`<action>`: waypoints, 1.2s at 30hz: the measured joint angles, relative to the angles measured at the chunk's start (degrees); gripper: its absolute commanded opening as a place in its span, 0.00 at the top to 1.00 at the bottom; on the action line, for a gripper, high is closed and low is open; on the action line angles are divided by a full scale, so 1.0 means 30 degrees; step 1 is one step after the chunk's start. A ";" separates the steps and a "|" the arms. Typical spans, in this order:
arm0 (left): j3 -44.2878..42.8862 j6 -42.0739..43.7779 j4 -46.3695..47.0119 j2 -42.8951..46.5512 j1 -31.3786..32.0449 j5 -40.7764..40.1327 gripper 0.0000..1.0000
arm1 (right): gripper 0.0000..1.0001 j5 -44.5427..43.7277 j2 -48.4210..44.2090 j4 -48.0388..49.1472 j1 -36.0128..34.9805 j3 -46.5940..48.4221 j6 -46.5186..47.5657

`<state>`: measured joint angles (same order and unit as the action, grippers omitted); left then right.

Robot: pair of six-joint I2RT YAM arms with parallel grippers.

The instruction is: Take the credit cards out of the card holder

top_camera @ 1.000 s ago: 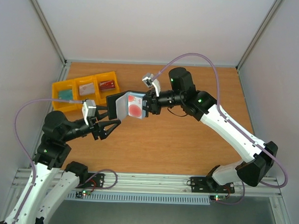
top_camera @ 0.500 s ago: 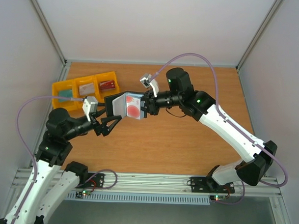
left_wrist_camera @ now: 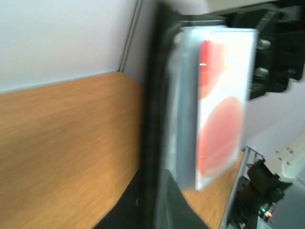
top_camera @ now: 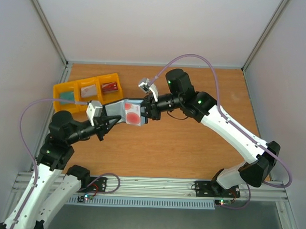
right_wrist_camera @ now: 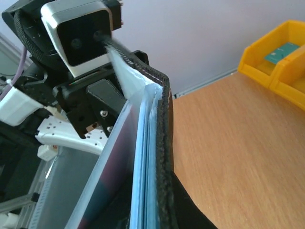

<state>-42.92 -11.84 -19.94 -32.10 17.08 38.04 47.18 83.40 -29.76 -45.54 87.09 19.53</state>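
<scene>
clamping the card holder [top_camera: 118, 111], right hand [top_camera: 145, 112] grips one flap, left hand [top_camera: 109, 122] the other.

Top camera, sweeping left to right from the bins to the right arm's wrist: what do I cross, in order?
Teal card in the leftmost yellow bin → left gripper → card holder → right gripper.

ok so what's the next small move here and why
Probably close the left gripper firmly on the free flap of the card holder to steady it: the right gripper holds the other side in the air, and the red-circle card is still pocketed.
</scene>
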 measured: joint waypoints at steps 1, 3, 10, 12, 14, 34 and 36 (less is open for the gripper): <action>0.0000 -0.0029 0.0073 0.0131 0.0095 0.0466 1.00 | 0.78 0.0350 0.0000 -0.0022 0.0109 0.0000 0.0306; -0.0022 -0.0102 0.0168 0.0364 0.0175 0.0911 1.00 | 0.58 0.1151 -0.0029 -0.0095 0.0437 0.0000 0.0692; -0.0058 -0.0262 -0.0401 0.0474 0.0080 -0.0940 1.00 | 0.19 0.2841 -0.1494 0.0051 0.3177 -0.1479 0.0656; -0.0058 -0.0095 -0.0590 0.0474 0.0080 -0.1122 1.00 | 0.03 0.2994 -0.1785 0.0321 0.3738 -0.1902 0.0750; -0.0058 -0.0007 -0.0656 0.0474 0.0080 -0.1049 1.00 | 0.02 0.3242 -0.1836 0.0772 0.3687 -0.2251 0.0619; -0.0058 -0.1515 0.0029 0.0561 0.0080 0.0692 0.94 | 0.99 0.2790 -0.0685 0.4226 0.1443 -0.3599 0.0146; -0.0051 -0.2157 0.0153 0.0539 0.0080 0.0408 0.61 | 0.99 0.2834 -0.1086 0.4226 0.1494 -0.3818 0.0240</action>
<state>-43.07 -18.31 -19.49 -30.48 17.32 39.27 55.68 80.14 -17.08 -41.06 75.64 20.25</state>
